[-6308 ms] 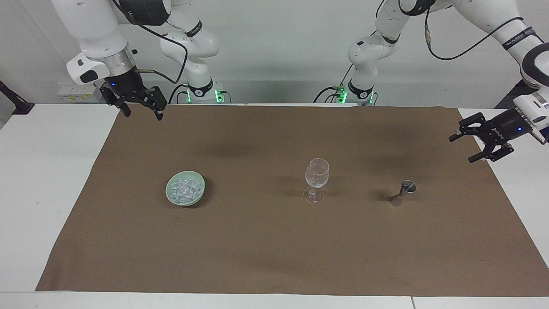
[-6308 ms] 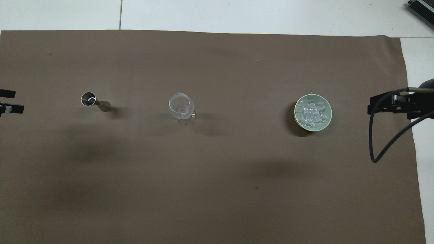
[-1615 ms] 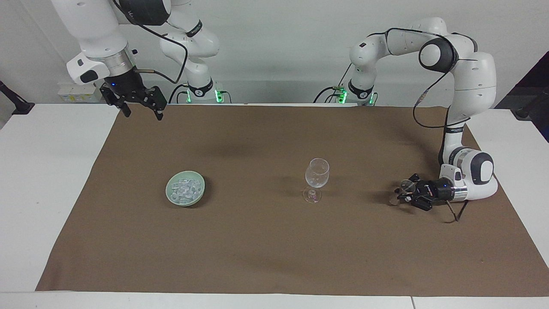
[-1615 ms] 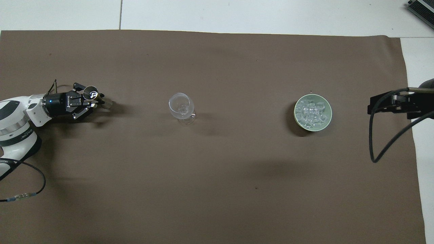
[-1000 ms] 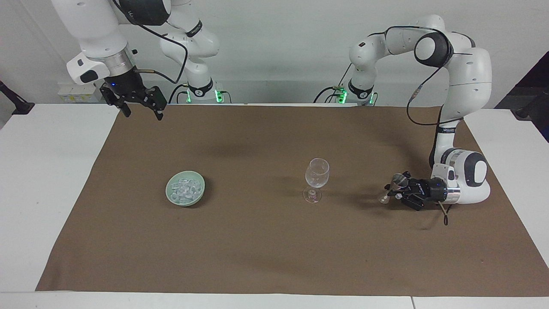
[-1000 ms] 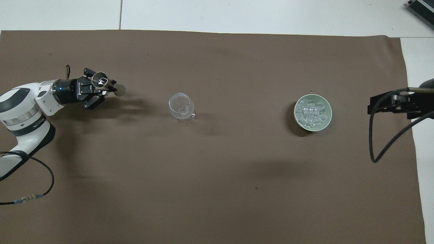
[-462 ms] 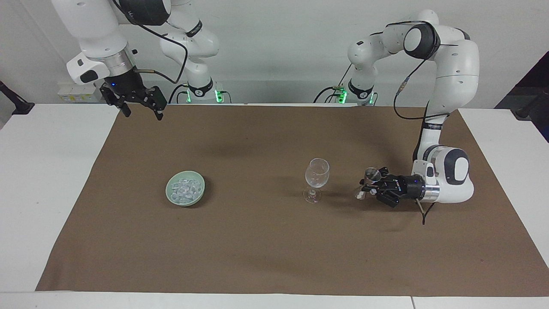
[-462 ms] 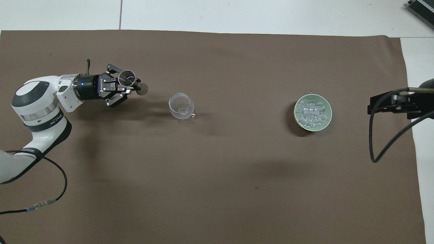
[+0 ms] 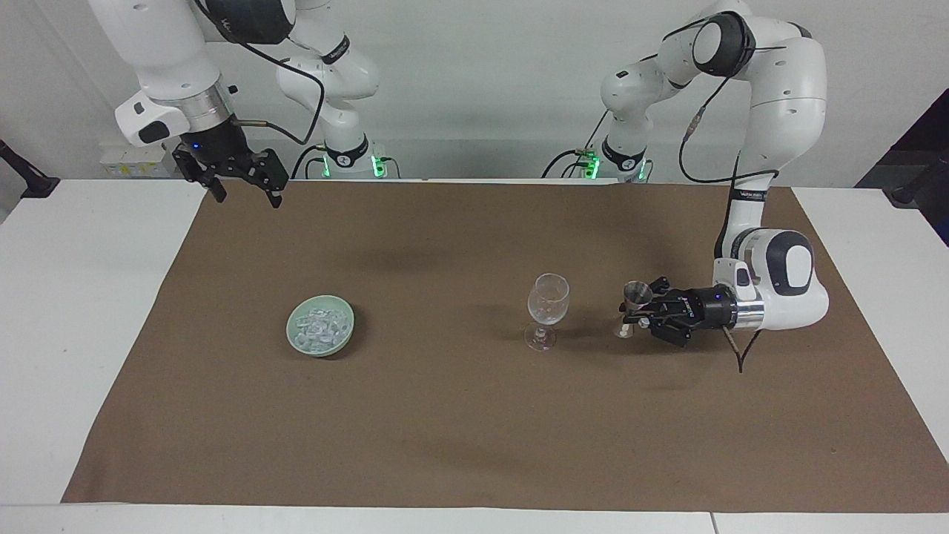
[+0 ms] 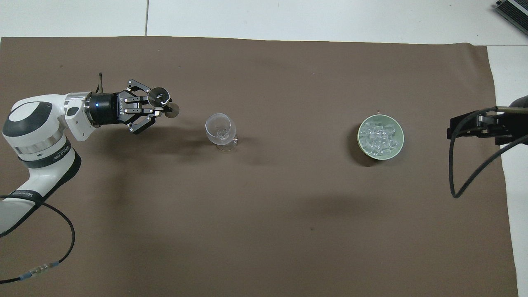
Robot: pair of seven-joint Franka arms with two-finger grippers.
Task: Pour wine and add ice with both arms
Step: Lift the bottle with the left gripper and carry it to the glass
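My left gripper (image 9: 636, 313) (image 10: 161, 108) is shut on the waist of a small steel jigger (image 9: 630, 306) (image 10: 162, 101) and holds it upright well above the brown mat, beside the wine glass. The clear stemmed wine glass (image 9: 546, 308) (image 10: 221, 131) stands mid-mat. The ice (image 9: 321, 326) (image 10: 378, 135) lies heaped in a pale green bowl (image 9: 296, 343) (image 10: 399, 147) toward the right arm's end. My right gripper (image 9: 242, 182) (image 10: 462, 128) hangs open, high over the mat's edge at its own end, waiting. No wine is visible.
A brown mat (image 9: 460, 415) covers most of the white table (image 9: 81, 311). A loose black cable (image 10: 466, 173) droops from the right arm over the mat's edge. A dark device (image 10: 513, 10) sits at the table's corner.
The left arm has carried the jigger off its spot near its own end toward the wine glass and lifted it well clear of the mat. The right arm has not moved.
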